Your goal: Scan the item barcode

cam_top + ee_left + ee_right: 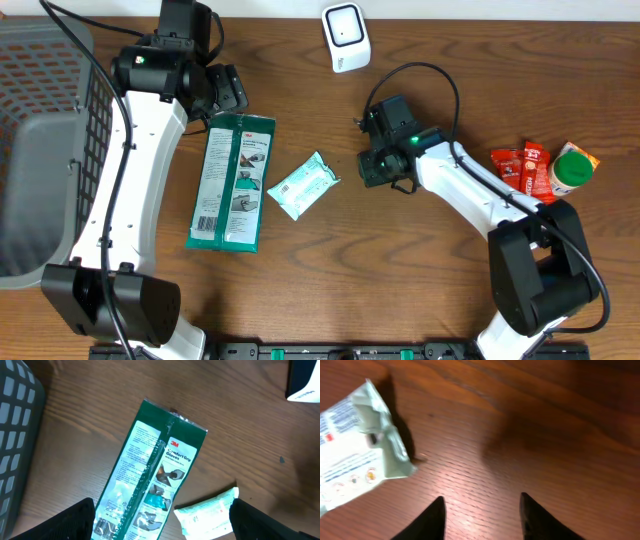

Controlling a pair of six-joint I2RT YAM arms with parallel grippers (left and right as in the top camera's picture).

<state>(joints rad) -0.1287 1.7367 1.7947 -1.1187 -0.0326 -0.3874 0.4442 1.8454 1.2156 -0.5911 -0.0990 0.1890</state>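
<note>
Two packaged items lie on the wooden table: a green glove package (232, 180) with a barcode at its near end, and a small pale wipes pack (303, 184) to its right. The white barcode scanner (345, 37) stands at the back. My left gripper (232, 95) hovers open over the glove package's (150, 475) far end, with the wipes pack (207, 515) near its right finger. My right gripper (372, 172) is open just right of the wipes pack (355, 460), with only bare table between its fingertips (432, 515).
A grey mesh basket (40, 140) fills the left side. Red sachets (520, 165) and a green-lidded tub (572, 170) sit at the right. The scanner's corner (305, 380) shows at the top right of the left wrist view.
</note>
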